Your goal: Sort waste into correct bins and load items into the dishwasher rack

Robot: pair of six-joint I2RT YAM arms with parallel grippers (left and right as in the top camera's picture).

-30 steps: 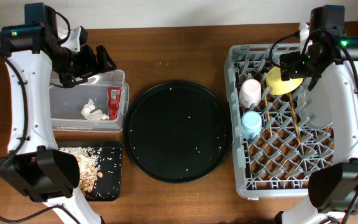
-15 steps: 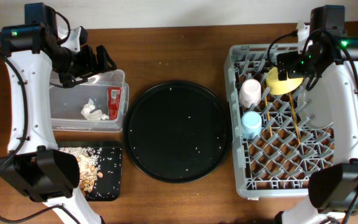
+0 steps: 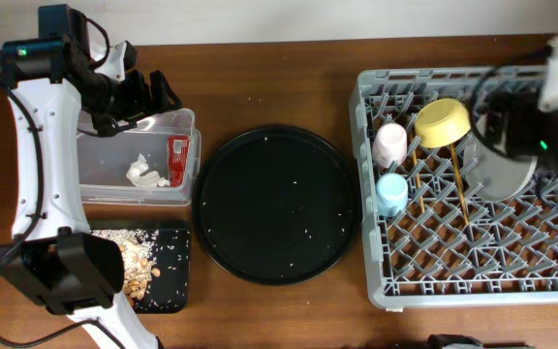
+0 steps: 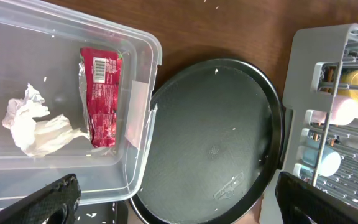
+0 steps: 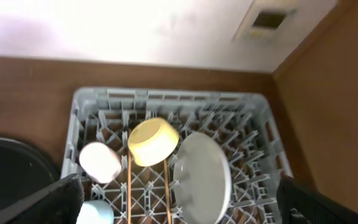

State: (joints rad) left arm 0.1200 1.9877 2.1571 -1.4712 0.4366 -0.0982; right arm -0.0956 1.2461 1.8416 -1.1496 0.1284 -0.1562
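As the right arm swings up and away from the dishwasher rack [image 3: 371, 281], its end effector [image 5: 179, 208] hangs high above the crate, fingers spread wide with nothing between them. Half a second ago it was down at the yellow bowl [image 3: 443, 123]. Now the bowl is on its own, tilted among the pegs near the rack's far edge, between the white cup [image 3: 390, 143] and the pale grey plate [image 3: 500, 170]. The blue cup [image 3: 390, 192] and the wooden chopsticks [image 3: 459, 194] also lie in the rack.

Across the desk [image 3: 260, 78], the left end effector [image 3: 150, 94] has not moved, its fingers apart and empty over the clear tub [image 3: 90, 189], which holds the red wrapper [image 3: 176, 158] and the crumpled tissue [image 3: 144, 173]. Food scraps [image 3: 134, 262] fill the flat black tray [image 3: 177, 291], and the round black tray [image 3: 277, 204] carries only stray grains.

With the bowl released, the loading looks all but finished.
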